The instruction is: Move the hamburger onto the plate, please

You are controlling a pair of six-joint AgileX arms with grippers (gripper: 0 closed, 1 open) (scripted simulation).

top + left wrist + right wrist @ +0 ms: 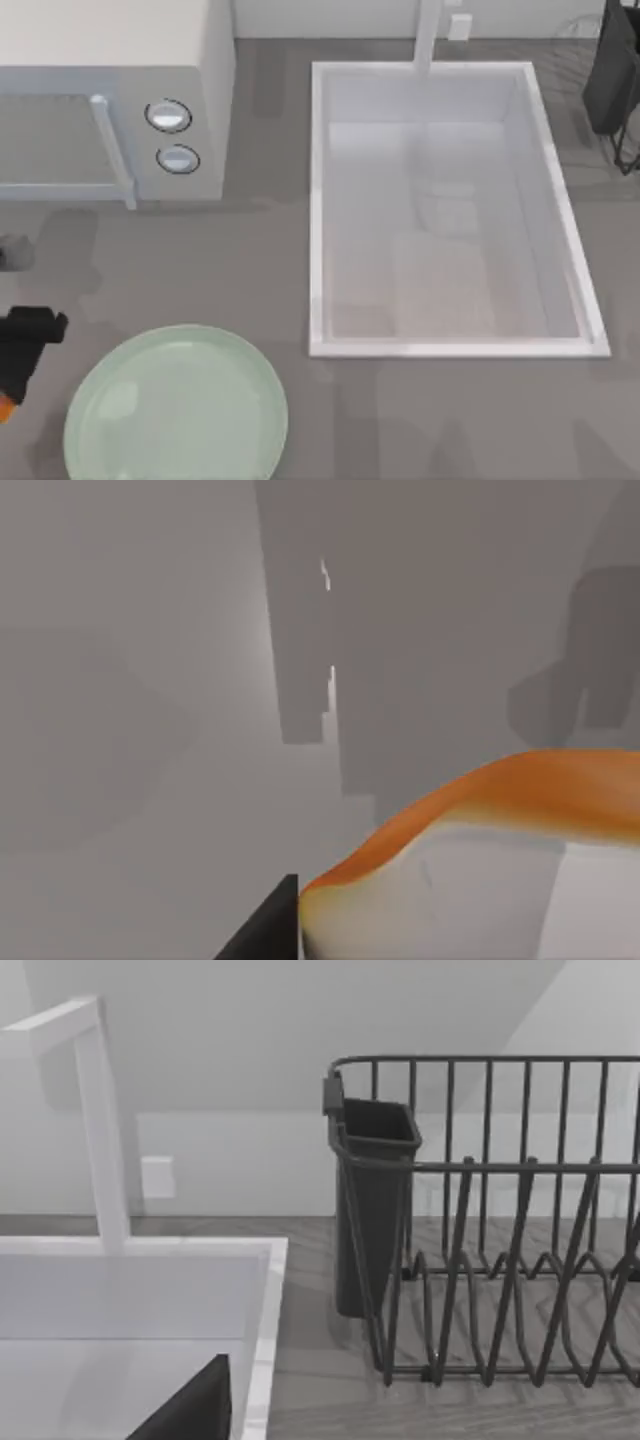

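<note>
At the table's left edge, the left gripper point(12, 385), jaws apparently clamped on the hamburger point(470, 870), hovers just beside the plate point(175, 405); best carried rightward over centre before release. Beyond, the sink point(450, 345).

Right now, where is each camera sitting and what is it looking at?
Top view: above the table, looking down on the plate, sink and microwave; the left gripper shows at the left edge.
Left wrist view: on the left arm, close on the hamburger; a dark finger shows.
Right wrist view: on the right arm, facing the dish rack and faucet.
Shared: top and right wrist views both show sink and faucet.
</note>
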